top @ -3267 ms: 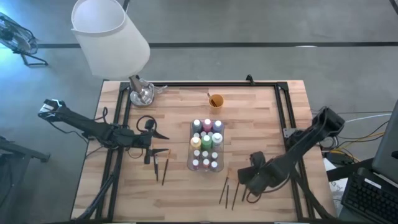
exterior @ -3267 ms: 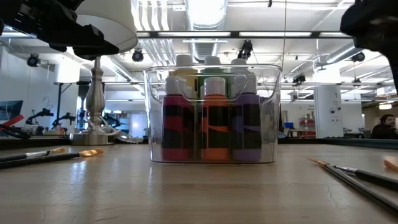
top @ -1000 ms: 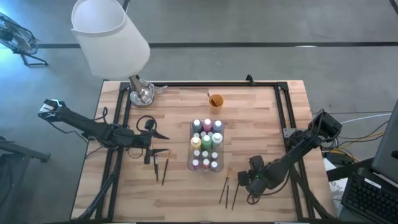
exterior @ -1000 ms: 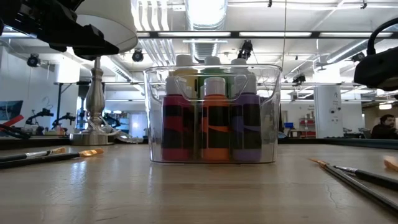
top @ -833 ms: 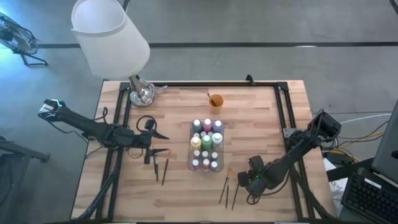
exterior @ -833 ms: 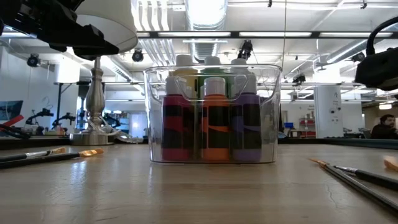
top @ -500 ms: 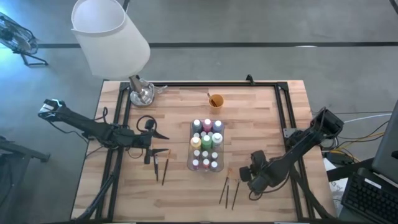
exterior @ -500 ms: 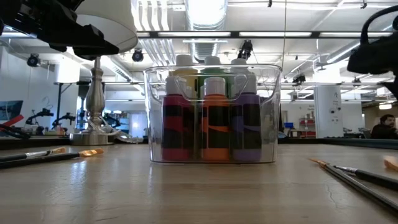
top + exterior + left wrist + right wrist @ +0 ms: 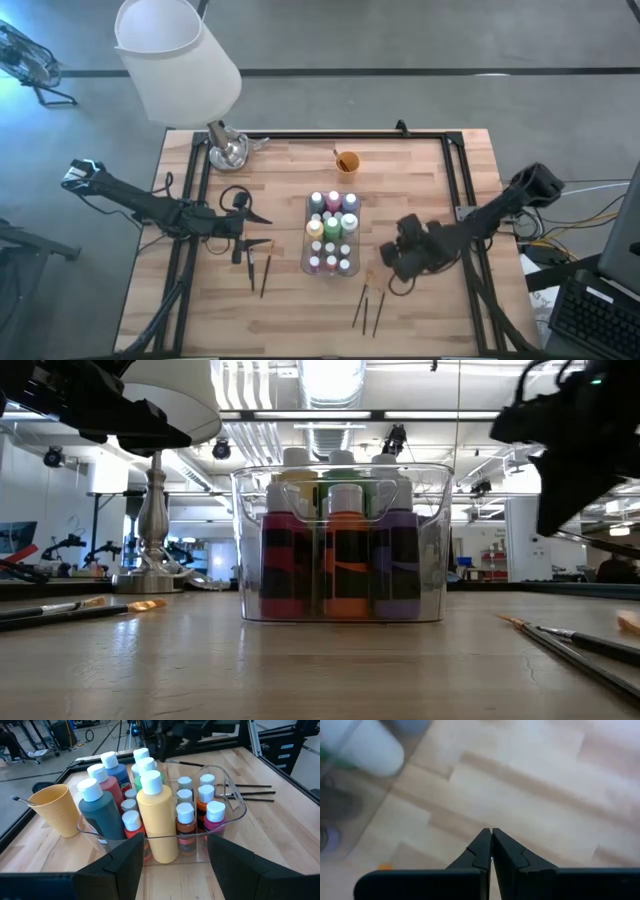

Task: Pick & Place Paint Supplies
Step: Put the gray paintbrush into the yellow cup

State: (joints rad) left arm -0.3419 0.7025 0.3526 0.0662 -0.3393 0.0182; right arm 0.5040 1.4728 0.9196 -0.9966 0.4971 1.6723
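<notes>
The paint supplies: several small paint bottles [image 9: 331,232] stand in a clear plastic tray [image 9: 340,610] at mid-table. Two thin brushes [image 9: 260,272] lie left of the tray, and more brushes [image 9: 368,306] lie to its near right. My left gripper [image 9: 262,230] hovers open just left of the tray, facing the bottles [image 9: 150,815], with nothing between its fingers. My right gripper [image 9: 491,847] is shut on a thin brush, pointing down above bare wood just right of the tray [image 9: 392,262].
A small orange cup [image 9: 347,161] holding a brush stands beyond the tray. A lamp with a white shade [image 9: 178,60] and a metal base [image 9: 228,151] stands at the far left corner. A black frame rail [image 9: 330,137] runs along the table's edges.
My right gripper has risen and moved away from the brushes at the near right, toward the table's far edge and the right side of the tray, and is now shut on a thin brush. The other brushes lie where they were.
</notes>
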